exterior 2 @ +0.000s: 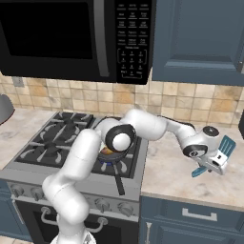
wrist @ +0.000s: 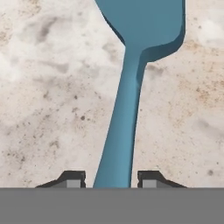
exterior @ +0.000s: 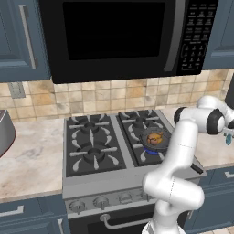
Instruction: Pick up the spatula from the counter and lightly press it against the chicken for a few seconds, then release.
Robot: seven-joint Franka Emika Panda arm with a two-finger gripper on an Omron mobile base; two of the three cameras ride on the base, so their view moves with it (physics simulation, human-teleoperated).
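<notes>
The task is at its first step: the gripper (wrist: 112, 177) is down over the counter (exterior 2: 167, 176) to the right of the stove (exterior: 91, 146), its two tips straddling the handle of the blue spatula (wrist: 127, 83), which lies flat on the stone; a narrow gap shows on each side of the handle, so the jaws stand partly open and hold nothing yet. Nearly everything is left, as I judge it: closing on the handle, lifting, carrying the spatula across to the chicken (exterior: 156, 138) in the pan (exterior: 145, 143), pressing lightly for a few seconds, then letting go.
</notes>
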